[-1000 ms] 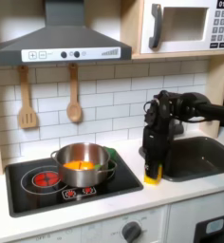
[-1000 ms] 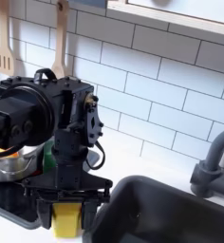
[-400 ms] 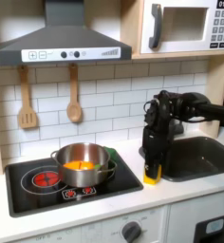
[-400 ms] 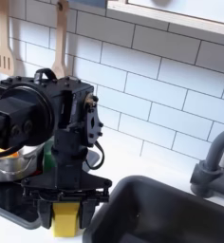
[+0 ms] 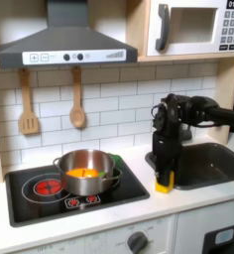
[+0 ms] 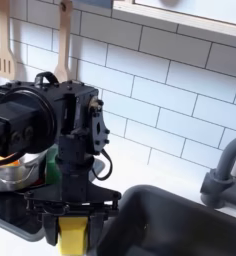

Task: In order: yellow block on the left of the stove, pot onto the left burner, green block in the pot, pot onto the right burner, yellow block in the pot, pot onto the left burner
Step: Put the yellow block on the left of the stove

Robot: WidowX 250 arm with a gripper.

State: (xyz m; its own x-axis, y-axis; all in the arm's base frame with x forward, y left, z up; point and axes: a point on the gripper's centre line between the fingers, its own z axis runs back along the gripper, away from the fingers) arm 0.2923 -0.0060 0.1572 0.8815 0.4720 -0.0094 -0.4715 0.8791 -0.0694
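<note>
My gripper (image 5: 164, 179) (image 6: 72, 228) points down over the white counter between the stove (image 5: 30, 203) and the sink, shut on the yellow block (image 5: 164, 183) (image 6: 72, 236), which sits at or just above the counter. The steel pot (image 5: 86, 171) (image 6: 12, 172) stands on the side of the stove at the first exterior view's right, covering the right burner, with an orange piece (image 5: 84, 173) inside. The green block (image 5: 117, 171) (image 6: 52, 160) shows at the pot's gripper-side rim. The left burner (image 5: 48, 186) glows red and is bare.
A dark sink (image 5: 210, 164) (image 6: 180, 225) lies right beside the gripper, with a grey faucet (image 6: 222, 180) behind it. A wooden spatula (image 5: 28, 104) and spoon (image 5: 77, 99) hang on the tiled wall. A range hood (image 5: 64, 45) and microwave (image 5: 193, 28) sit overhead.
The gripper with the yellow block has shifted slightly toward the sink. The pot and the green block have not moved.
</note>
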